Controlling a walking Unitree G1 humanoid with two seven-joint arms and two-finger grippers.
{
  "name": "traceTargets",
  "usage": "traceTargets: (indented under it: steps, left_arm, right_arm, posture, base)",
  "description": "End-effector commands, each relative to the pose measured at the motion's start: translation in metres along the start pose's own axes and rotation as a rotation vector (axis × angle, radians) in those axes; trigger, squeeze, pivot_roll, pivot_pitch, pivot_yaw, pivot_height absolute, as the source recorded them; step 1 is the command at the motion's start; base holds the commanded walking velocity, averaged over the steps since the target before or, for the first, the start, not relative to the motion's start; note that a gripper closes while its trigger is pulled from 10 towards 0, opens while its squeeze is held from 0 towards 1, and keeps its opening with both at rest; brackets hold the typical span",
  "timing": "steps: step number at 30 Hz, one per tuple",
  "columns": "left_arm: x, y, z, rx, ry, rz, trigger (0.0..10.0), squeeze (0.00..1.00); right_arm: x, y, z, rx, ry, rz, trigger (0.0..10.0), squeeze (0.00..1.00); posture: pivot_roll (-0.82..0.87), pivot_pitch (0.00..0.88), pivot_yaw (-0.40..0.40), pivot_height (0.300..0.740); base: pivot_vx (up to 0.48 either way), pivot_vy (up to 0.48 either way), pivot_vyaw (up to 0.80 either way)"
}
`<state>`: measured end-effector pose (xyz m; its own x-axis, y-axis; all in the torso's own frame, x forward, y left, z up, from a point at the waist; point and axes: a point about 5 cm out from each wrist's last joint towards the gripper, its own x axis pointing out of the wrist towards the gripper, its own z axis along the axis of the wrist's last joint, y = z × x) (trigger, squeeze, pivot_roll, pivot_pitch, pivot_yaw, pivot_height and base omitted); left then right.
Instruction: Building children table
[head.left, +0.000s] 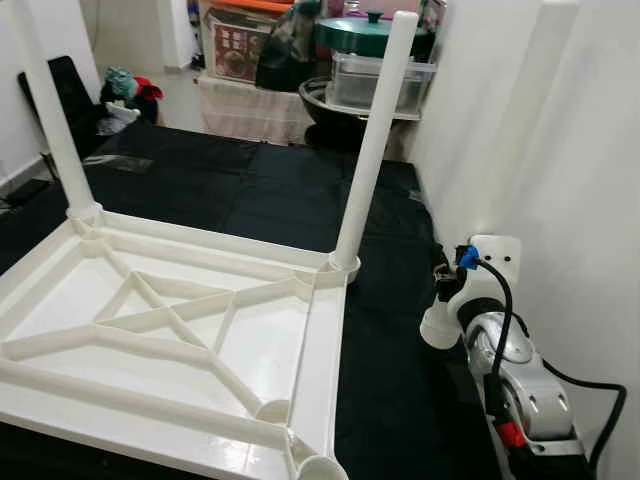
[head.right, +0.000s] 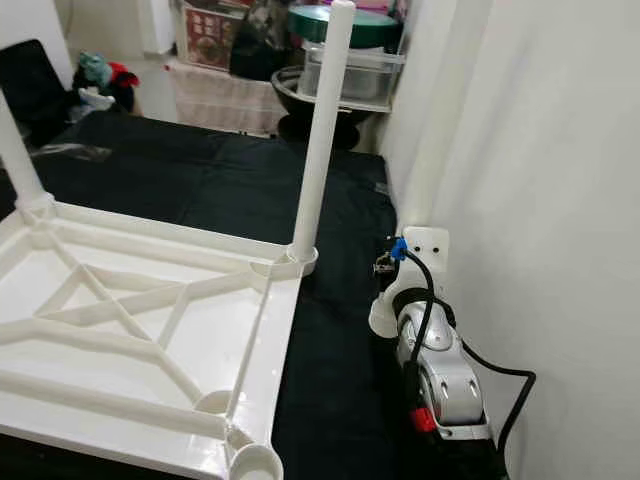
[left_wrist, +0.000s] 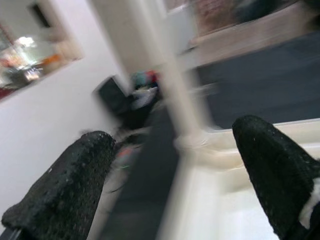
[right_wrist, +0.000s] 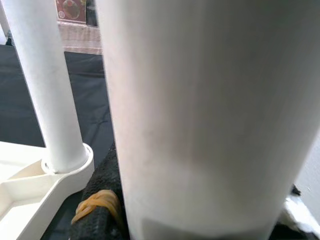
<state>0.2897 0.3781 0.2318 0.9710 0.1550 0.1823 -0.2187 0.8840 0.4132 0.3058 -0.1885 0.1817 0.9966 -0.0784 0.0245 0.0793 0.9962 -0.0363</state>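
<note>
The white plastic tabletop (head.left: 60, 300) lies upside down on a black cloth, ribs up. One white leg (head.left: 375, 140) stands in its far right corner socket and another leg (head.left: 45, 110) in the far left one. The near right corner socket (head.left: 320, 468) is empty. To the right of the table, my right gripper (head.left: 462, 292) is shut on a third white leg (head.left: 520, 110), held nearly upright beside the wall. In the right wrist view that leg (right_wrist: 200, 110) is very close, with one black finger (right_wrist: 102, 175) beside it. My left gripper (left_wrist: 172, 140) is open near the far left leg (left_wrist: 165, 75), blurred.
The black cloth (head.left: 250, 190) covers the work surface around the table. A white wall (head.left: 600, 200) runs close along the right. A shelf with pots and boxes (head.left: 370, 60) stands at the back, and a black chair (head.left: 60, 90) at the far left.
</note>
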Motion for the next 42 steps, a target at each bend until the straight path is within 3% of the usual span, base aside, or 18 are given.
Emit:
traceTargets:
  steps: [1, 2, 4, 5, 6, 8, 12, 21, 29, 42]
  left_arm:
    - [0.004, -0.059, -0.002, -0.094, -0.037, -0.199, 10.0, 0.00]
    - [0.002, -0.089, 0.001, -0.140, -0.063, -0.296, 10.0, 0.00]
    - [-0.001, -0.113, 0.005, -0.172, -0.087, -0.376, 10.0, 0.00]
    - [-0.004, -0.136, 0.010, -0.203, -0.110, -0.440, 10.0, 0.00]
    - [-0.004, -0.136, 0.010, -0.203, -0.110, -0.440, 10.0, 0.00]
    - [-0.009, -0.166, 0.021, -0.252, -0.150, -0.519, 10.0, 0.00]
    - [-0.016, -0.196, 0.041, -0.291, -0.211, -0.619, 10.0, 0.00]
    - [-0.037, -0.218, 0.041, -0.338, -0.164, -0.621, 10.0, 0.00]
    - [-0.049, -0.235, 0.035, -0.383, -0.096, -0.532, 10.0, 0.00]
    - [-0.044, -0.231, 0.043, -0.386, -0.099, -0.523, 10.0, 0.00]
  right_arm:
    - [-0.002, -0.005, 0.007, 0.012, -0.037, -0.021, 10.0, 0.00]
    - [-0.002, -0.006, 0.008, 0.020, -0.043, -0.018, 10.0, 0.00]
    - [-0.002, -0.007, 0.010, 0.028, -0.049, -0.015, 10.0, 0.00]
    - [-0.002, -0.007, 0.012, 0.034, -0.055, -0.003, 10.0, 0.00]
    - [-0.002, -0.007, 0.012, 0.034, -0.055, -0.003, 10.0, 0.00]
    - [-0.003, -0.008, 0.015, 0.046, -0.066, 0.017, 10.0, 0.00]
    - [-0.006, 0.000, 0.023, 0.114, -0.086, 0.127, 10.0, 0.00]
    - [-0.027, 0.025, 0.038, 0.186, -0.134, 0.437, 10.0, 0.00]
    - [-0.029, 0.030, 0.035, 0.186, -0.115, 0.455, 10.0, 0.00]
    - [-0.030, 0.032, 0.033, 0.210, -0.099, 0.448, 10.0, 0.00]
  posture:
    - [0.10, 0.000, -0.111, 0.740]
    - [0.10, 0.000, -0.111, 0.740]
    - [0.09, 0.000, -0.106, 0.740]
    - [0.08, 0.000, -0.105, 0.740]
    - [0.08, 0.000, -0.105, 0.740]
    - [0.08, 0.000, -0.101, 0.740]
    - [0.07, 0.000, -0.090, 0.740]
    - [0.06, 0.000, -0.083, 0.740]
    - [0.06, 0.000, -0.084, 0.740]
    - [0.06, 0.000, -0.085, 0.740]
  base:
    - [0.000, 0.000, 0.00]
    - [0.000, 0.000, 0.00]
    - [0.000, 0.000, 0.00]
    - [0.000, 0.000, 0.00]
    - [0.000, 0.000, 0.00]
    - [0.000, 0.000, 0.00]
    - [0.000, 0.000, 0.00]
    - [0.000, 0.000, 0.00]
    - [0.000, 0.000, 0.00]
    - [-0.176, 0.000, 0.00]
